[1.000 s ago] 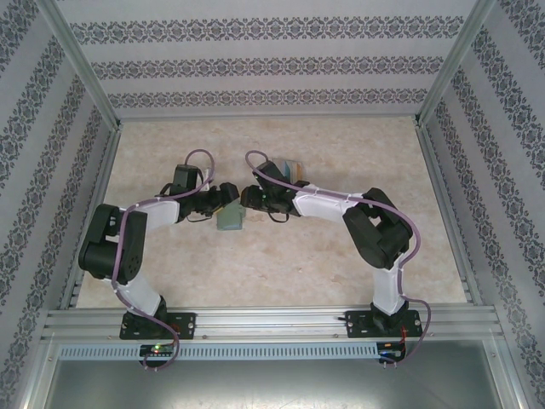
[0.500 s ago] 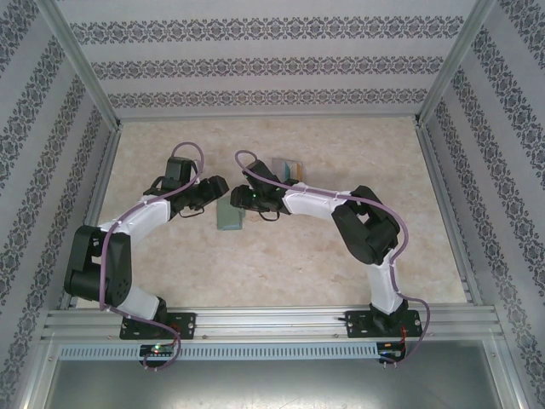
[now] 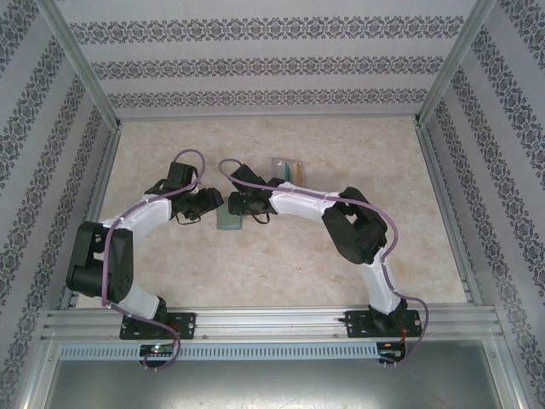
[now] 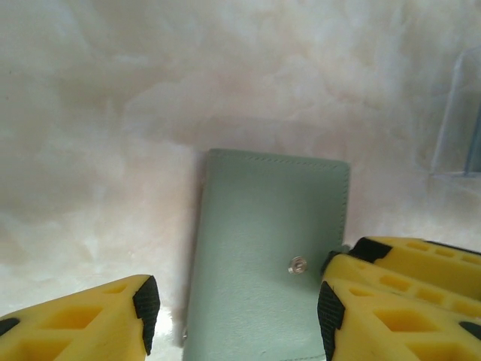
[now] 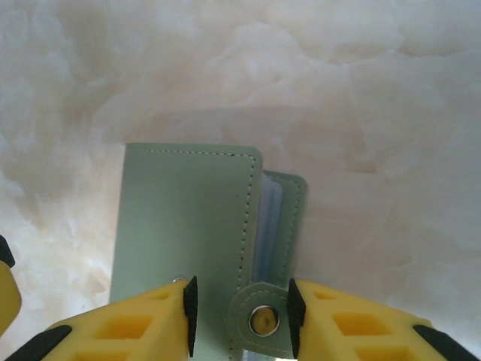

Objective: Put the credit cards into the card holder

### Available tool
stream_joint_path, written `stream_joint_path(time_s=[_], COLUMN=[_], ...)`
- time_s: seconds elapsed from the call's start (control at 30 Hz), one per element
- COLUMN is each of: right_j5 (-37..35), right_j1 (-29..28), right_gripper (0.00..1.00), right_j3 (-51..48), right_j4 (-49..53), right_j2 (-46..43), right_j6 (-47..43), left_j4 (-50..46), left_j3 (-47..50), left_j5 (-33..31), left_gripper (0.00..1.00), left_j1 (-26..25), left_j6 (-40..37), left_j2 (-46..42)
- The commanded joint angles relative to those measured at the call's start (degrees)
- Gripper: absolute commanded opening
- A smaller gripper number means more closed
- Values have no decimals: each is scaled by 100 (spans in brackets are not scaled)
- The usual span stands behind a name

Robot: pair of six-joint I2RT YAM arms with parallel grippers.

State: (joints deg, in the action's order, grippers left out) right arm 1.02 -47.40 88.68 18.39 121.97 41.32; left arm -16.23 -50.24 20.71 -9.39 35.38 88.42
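Bracketing the card holder (image 3: 230,220), closed flat near the middle of the table (image 3: 281,273); with the left pincer (image 4: 234,304) open astride it, likely steadying; with the right pincer (image 5: 242,304) open around the clasp tab (image 5: 259,320), seemingly to grip it; with the credit cards (image 3: 288,168) beyond, toward the far edge.

We see the card holder (image 4: 267,248) run off the view's bottom edge between the left claw's (image 4: 238,308) fingers; right of that claw, a clear box (image 4: 458,113) is cropped and blurred.
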Motion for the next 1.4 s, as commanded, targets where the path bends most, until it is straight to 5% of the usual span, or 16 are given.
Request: stream_joint_path(time_s=[0.0,0.23,0.87,1.03,1.37], right_j5=[-254,-490,-455,-315,-213], right_j1=[-28,-24,-6,-6,-17], right_gripper=[36,33,27,11,3], right_j3=[26,-169,-361,-402,-482], right_j4=[160,188,7,-98,-233], right_j2=[19,-206,-473,-464,-609], right_j6=[-128,-264,-411,-432,-447], left_j4=[-346,-526,-266,-348,-337], left_j3=[-89,-232,-329,-364,-384], left_j5=[-140,-492,-41,-67,-16], left_gripper=[61,60,62,62,62], left_j1=[-44,-285,-359,-360,-360], left_j6=[-256,-450,-408,-435,-433], left_j2=[123,404,1143,1123,1150])
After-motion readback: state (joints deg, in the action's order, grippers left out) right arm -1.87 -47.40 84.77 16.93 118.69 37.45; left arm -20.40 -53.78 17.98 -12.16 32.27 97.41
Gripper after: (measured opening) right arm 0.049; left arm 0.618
